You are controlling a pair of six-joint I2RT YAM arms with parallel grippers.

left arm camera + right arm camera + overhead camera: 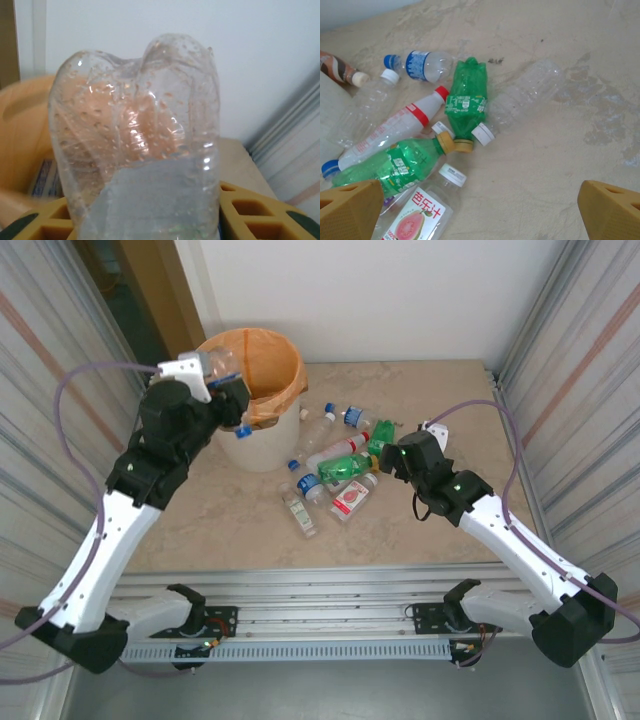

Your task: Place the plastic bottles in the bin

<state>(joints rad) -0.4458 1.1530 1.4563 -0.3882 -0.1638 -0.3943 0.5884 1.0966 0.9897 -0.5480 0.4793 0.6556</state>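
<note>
Clamped tight between the left gripper's (150, 220) yellow fingers (255, 215), a clear crushed bottle (140, 125) points its lobed base away from the wrist, droplets beading its inside. It hangs at the left rim of the bin (262, 450), which is lined with an orange bag. Just right of the bin, more bottles lie clustered on the table (450, 390), among them a green bottle (466, 97), a red-banded bottle (395, 125) and a guava-labelled bottle (422, 212). The right gripper (480, 215) hovers above them, jaws spread wide and holding nothing.
</note>
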